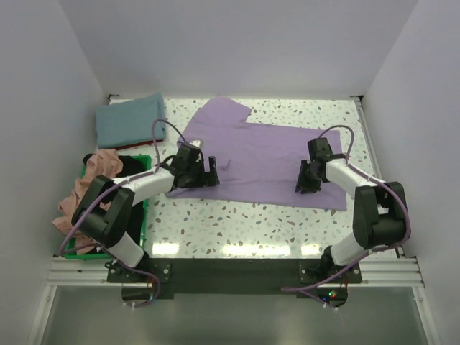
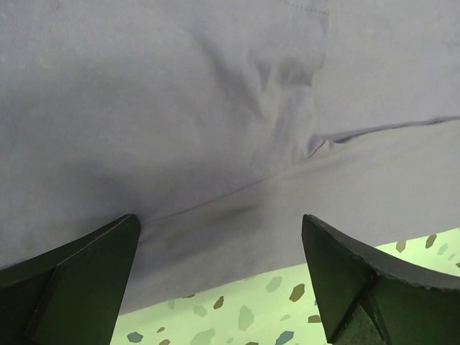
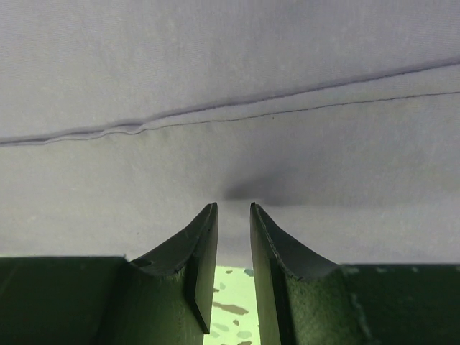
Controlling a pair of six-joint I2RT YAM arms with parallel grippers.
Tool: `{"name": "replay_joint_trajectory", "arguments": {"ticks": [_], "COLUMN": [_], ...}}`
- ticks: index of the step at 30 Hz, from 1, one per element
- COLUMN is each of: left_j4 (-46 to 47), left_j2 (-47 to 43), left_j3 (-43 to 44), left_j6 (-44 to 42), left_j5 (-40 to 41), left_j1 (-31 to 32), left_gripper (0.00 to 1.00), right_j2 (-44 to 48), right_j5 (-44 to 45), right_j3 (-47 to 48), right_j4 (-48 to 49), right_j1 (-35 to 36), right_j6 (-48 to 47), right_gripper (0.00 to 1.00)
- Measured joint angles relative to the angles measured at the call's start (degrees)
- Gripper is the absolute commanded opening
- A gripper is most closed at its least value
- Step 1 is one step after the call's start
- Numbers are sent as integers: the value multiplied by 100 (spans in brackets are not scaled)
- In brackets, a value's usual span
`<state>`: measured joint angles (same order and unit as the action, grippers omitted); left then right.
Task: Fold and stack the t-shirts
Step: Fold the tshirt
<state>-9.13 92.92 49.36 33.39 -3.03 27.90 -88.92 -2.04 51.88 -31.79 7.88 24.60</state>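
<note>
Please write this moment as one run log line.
shirt: lavender t-shirt spread out | left gripper: open above it | right gripper: nearly closed near its edge, grip unclear

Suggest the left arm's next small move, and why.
Probably lower the left gripper and close on the near hem of the shirt: its jaws stand wide open over that hem, while the right gripper sits nearly shut at the same edge.
</note>
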Motion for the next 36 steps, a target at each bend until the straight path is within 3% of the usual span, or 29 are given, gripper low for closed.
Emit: {"name": "replay_joint_trajectory", "arguments": {"ticks": [13,24,31,36], "left_j4": [1113,1078,367,-632], "left_j2": [-802,-2090,-2820,-3134], "left_j3": [-1257,-2363,-2588,-2371], "left_j6": [55,533,763,772], "left_j5": [55,-111,-227,-155], "left_j1": [2,37,44,44], "left_gripper": [100,100,100,100], "right_j2": [319,964,1469,1519], "right_j5": [-26,-249,-348,-348], "right_j3": [-732,-1246,-1519,-1093], "right_j4": [439,-282,-925,-1410], "right_j1": [0,11,37,37], "right_j6": [184,634,739,730], "right_gripper": [28,28,29,29]}}
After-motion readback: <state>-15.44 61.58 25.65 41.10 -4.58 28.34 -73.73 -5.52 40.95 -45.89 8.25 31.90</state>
